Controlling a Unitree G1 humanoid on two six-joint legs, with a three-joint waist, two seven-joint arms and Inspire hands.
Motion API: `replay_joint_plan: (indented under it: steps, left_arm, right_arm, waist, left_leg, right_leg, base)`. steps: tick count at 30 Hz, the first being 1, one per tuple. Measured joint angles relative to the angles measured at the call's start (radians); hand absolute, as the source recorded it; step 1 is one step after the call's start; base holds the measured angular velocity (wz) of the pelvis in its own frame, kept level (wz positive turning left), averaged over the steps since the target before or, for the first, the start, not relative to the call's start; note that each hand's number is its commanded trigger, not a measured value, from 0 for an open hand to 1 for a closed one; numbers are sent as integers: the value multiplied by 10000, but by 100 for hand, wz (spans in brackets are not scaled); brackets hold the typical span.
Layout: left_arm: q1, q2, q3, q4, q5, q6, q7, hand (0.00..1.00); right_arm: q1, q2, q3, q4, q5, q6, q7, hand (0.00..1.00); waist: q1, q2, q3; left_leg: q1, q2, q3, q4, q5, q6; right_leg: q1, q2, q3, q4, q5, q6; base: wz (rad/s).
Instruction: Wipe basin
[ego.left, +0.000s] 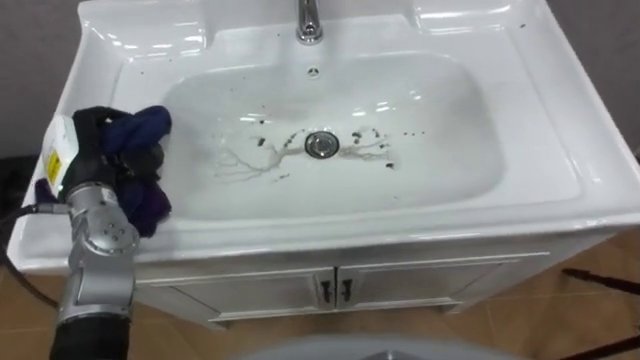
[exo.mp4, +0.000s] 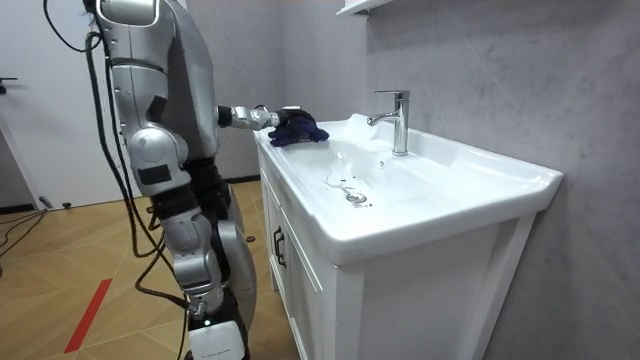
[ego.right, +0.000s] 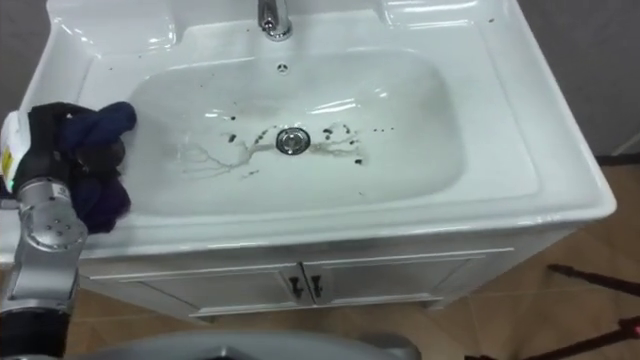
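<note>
Robot: stands on the wooden floor (exo.mp4: 60, 250) at the front of the sink cabinet, left arm reaching forward to the basin's left edge.
Cabinet: white cabinet (ego.left: 420, 285) with two doors under the basin, and small dark handles (ego.left: 335, 290) where the doors meet.
Basin: white basin (ego.left: 450, 150) set into the cabinet top, with a wide flat rim all round and a grey wall (exo.mp4: 500, 60) behind it.
Faucet: chrome faucet (ego.left: 308, 22) upright at the middle of the back rim.
Cloth: dark blue cloth (ego.left: 148, 123), bunched up, lying on the left rim right at the bowl's edge. Part of it hangs down toward the front rim.
Left hand: black left hand (ego.left: 95, 140) on the left rim with the fingers closed around the cloth, which wraps over them.
Dirt: dark specks and thin branching streaks (ego.left: 250, 160) across the bottom of the bowl on both sides of the drain, well apart from the cloth.
Drain: round metal drain (ego.left: 321, 145) at the middle of the bowl.
</note>
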Motion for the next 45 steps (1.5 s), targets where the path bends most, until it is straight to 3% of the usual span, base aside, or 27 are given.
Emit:
replay_joint_plan:
  steps: [2, 3, 6, 7, 11, 16, 23, 26, 29, 33, 37, 41, 45]
  left_arm:
    - [-1, 1, -102, -480, 162, -5, 39, 100]
    - [-2, 1, -115, -747, 234, -32, 127, 100]
    - [-3, 7, -114, -1207, 269, -398, 628, 100]
    - [-3, 9, -113, -1326, 281, -505, 752, 100]
    - [-5, 18, -239, -1743, 785, -643, 867, 100]
    - [-32, 90, -1137, -1924, 1833, -991, 856, 100]
    - [-77, 172, -1495, -1920, 2525, -1072, 675, 100]
    - [-86, 411, -1851, -1813, 2530, -1040, 622, 100]
    - [-85, 405, -2249, -1355, 2541, -876, 163, 100]
    - [-94, 396, -2618, -314, 2544, -684, -255, 100]
    - [-117, 164, -2909, 856, 2540, -177, -701, 100]
    - [-119, -73, -2957, 1500, 2540, 58, -905, 100]
    - [-485, -65, -2978, 2255, 2569, 282, -1137, 100]
  right_arm:
    - [-8, -11, 40, 177, -4, -192, -15, 0]
    - [-51, -18, 111, 371, -11, -347, -21, 0]
    - [-43, -110, 161, 551, -16, -709, -52, 0]
    - [-60, -140, 172, 659, -54, -790, -69, 0]
    - [-87, -157, 191, 973, -86, -958, -63, 0]
    - [-237, -111, 547, 1160, -147, -981, 25, 0]
    - [-219, -26, 673, 1165, -736, -1018, 328, 0]
    - [-188, -10, 1081, 1245, -923, -818, 488, 0]
    - [-83, 5, 1166, 1261, -1165, -640, 544, 0]
    - [-47, -6, 1143, 1138, -1227, -573, 529, 0]
    - [-95, -14, 1150, 1033, -1231, -315, 539, 0]
    - [-169, -5, 1164, 1001, -1172, -113, 540, 0]
    - [-175, -8, 1108, 853, -958, 153, 407, 0]
  waist:
    - [-39, 118, 51]
    - [-58, 203, 11]
    - [-172, 478, 84]
    - [-256, 591, 63]
    - [-498, 608, 66]
    - [-628, 504, 125]
    - [-838, 372, 163]
    - [-907, 310, 157]
    - [-917, 287, 170]
    - [-969, 275, 108]
    - [-1126, 312, 81]
    - [-1132, 331, 68]
    - [-1151, 306, 63]
  left_leg:
    - [-30, -7, -67, 100, -2, 0]
    - [-28, 2, -70, 105, -2, 0]
    - [50, -1, -54, 70, -2, 0]
    - [87, 14, -41, 40, -1, 0]
    - [210, 70, -7, -113, 2, -1]
    - [194, 76, 28, -129, 1, -1]
    - [84, 21, 77, -111, 1, -1]
    - [10, 13, 67, -100, 2, -1]
    - [6, 2, 102, -100, 1, 0]
    - [2, -8, 180, -88, 2, -1]
    - [-25, 60, 276, -83, 2, -1]
    - [-40, 59, 329, -87, 2, -1]
    - [-154, 59, 329, -89, 2, -1]
  right_leg:
    - [92, -3, -52, -107, 34, 9]
    - [120, 4, -50, -158, 69, 5]
    - [242, 3, -20, -190, 71, 4]
    - [258, 21, 6, -189, 71, 4]
    - [310, 74, -19, -169, 70, 3]
    - [271, 82, 48, -162, 70, 3]
    - [172, 57, 106, -201, 63, -7]
    - [47, 41, 105, -141, 82, 21]
    - [25, 33, 111, -137, 93, 37]
    - [48, 53, 115, -132, 105, 16]
    - [29, 50, 135, -121, 111, 5]
    - [-41, 45, 164, -104, 109, 6]
    - [-134, 35, 109, -68, 109, 6]
  base:
    - [5]
    - [0]
    - [-3]
    - [-4]
    - [2]
    - [-3]
    - [1]
    - [0]
    - [0]
    - [-3]
    - [-2]
    - [-3]
    - [2]
